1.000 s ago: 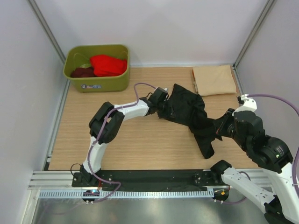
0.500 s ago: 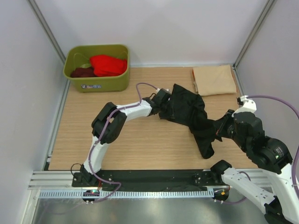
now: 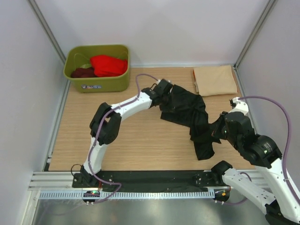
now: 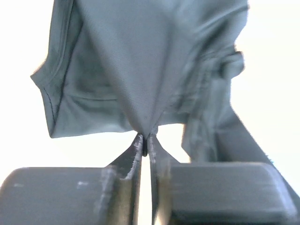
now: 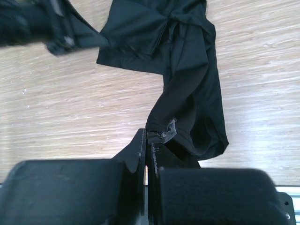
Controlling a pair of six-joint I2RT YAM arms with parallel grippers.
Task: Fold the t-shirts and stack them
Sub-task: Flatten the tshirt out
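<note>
Both closed on cloth: left end effector (image 4: 144, 142), right end effector (image 5: 146, 137) pinch black t-shirt (image 3: 186, 108)

Walled in by plain white panels (image 3: 164, 28) on grey metal corner posts (image 3: 46, 29), floored with a light wood-grain tabletop (image 3: 140, 140), lit evenly.

Left arm (image 3: 126, 104) stretched far forward, left hand (image 4: 144, 140) pinched closed, right hand (image 5: 146, 136) clamped closed

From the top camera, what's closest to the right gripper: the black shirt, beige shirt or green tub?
1. black shirt, pinched in the right gripper.
2. beige shirt, back right corner.
3. green tub, far back left.
</note>
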